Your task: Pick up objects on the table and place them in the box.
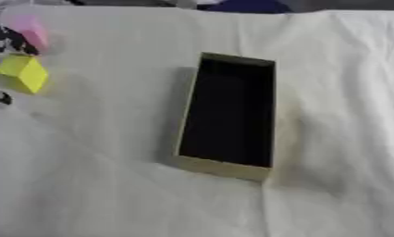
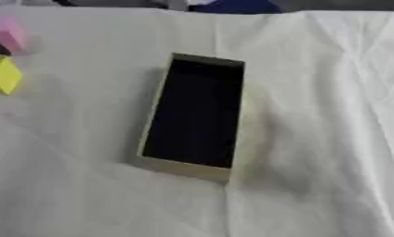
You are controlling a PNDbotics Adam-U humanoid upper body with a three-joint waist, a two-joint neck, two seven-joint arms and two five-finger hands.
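Note:
A beige box (image 1: 221,168) with a dark inside lies open in the middle of the white cloth, and nothing shows in it. At the far left a yellow block (image 1: 22,73) rests on the cloth, casting a soft shadow. Black parts of my left hand (image 1: 6,42) show just above and below the block at the picture's edge, curled around it. Most of that hand is cut off. A pink block (image 1: 30,29) sits right behind the hand, blurred. My right hand shows in no view.
The white cloth (image 1: 346,115) covers the whole table, with creases at the right and in front. Dark things and a blue shape (image 1: 249,5) lie beyond the far edge.

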